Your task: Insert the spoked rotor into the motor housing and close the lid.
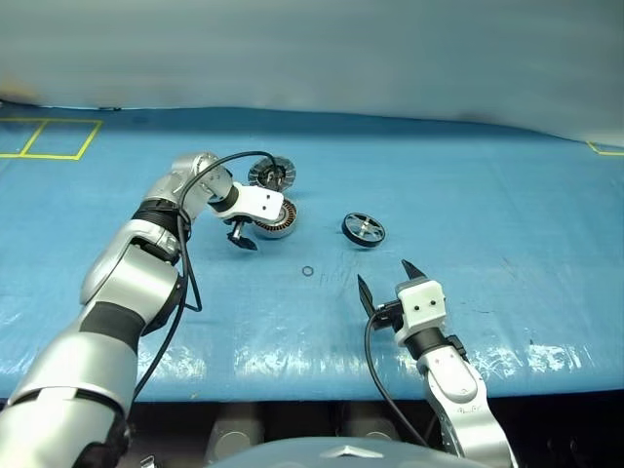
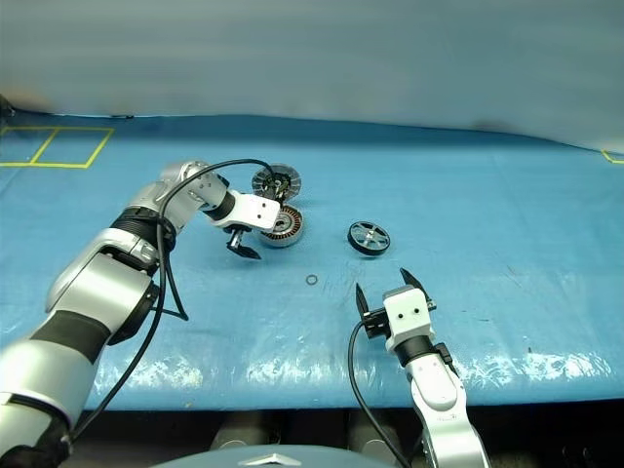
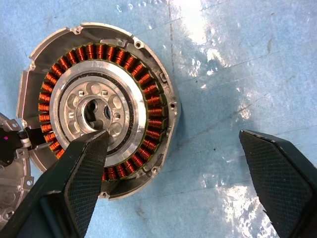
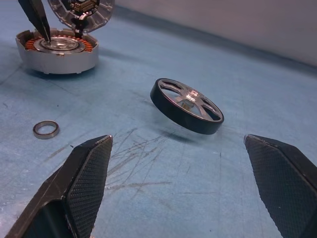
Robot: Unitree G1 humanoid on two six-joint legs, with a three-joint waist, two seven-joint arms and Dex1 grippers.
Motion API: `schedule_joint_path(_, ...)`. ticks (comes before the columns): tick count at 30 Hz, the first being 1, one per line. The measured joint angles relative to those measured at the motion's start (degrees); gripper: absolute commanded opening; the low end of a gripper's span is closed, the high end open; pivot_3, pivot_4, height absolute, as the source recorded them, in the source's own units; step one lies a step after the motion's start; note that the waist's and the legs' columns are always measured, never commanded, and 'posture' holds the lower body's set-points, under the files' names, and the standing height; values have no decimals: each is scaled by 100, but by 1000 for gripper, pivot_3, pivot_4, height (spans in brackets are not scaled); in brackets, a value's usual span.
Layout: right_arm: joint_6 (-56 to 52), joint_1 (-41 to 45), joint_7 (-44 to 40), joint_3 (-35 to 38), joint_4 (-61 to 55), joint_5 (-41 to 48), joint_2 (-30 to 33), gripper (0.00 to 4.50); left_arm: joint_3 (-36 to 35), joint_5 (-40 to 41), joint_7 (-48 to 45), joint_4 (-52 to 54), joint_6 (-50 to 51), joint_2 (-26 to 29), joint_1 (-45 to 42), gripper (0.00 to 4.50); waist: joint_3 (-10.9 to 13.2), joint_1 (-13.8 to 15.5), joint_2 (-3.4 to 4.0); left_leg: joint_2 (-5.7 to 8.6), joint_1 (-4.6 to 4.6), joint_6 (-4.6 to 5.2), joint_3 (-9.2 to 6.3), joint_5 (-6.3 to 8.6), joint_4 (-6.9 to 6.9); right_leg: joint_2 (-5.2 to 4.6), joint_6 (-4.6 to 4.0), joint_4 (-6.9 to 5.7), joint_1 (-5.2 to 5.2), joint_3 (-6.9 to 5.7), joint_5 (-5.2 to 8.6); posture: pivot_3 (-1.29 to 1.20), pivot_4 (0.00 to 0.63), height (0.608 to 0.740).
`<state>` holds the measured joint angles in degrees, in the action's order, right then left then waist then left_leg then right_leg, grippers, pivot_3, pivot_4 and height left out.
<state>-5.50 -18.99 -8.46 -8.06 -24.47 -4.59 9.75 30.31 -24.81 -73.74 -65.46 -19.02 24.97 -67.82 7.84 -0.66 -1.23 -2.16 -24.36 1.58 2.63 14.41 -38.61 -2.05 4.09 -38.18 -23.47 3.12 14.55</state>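
Motor parts on blue mat, rotor not yet fitted.

Motor housing (image 1: 276, 218) lies open, lid (image 1: 270, 175) standing up at its far edge; left gripper (image 1: 242, 237) hangs just over it, fingers spread wide, holding nothing. Spoked rotor (image 1: 364, 229) lies tilted to the housing's right, ahead of right gripper (image 1: 387, 280), the nearer hand, likewise wide and empty. Small ring (image 1: 308, 271) lies between.

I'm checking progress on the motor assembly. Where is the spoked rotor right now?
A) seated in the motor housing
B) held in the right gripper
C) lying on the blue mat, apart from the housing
C: the spoked rotor lies alone on the blue mat, right of the motor housing.
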Motion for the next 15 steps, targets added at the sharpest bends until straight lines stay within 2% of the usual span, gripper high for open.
schedule_joint_path(7, 23, 26, -26, -10, 119, -62, 20, 4500, -69, 65, -70, 6, 102, -39, 10, 4456, 0, -4, 0, -1, -19, 10, -4, 6, -46, 0, 6, -24, -6, -1, -4, 0, 150, 740)
schedule_joint_path(15, 45, 23, -20, -60, 125, -87, -26, 4500, -192, 82, 378, -1, 97, -45, -5, 4456, 1, 3, -1, 0, -18, 11, -7, 6, -61, 0, 7, -49, -7, -1, -4, 0, 150, 740)
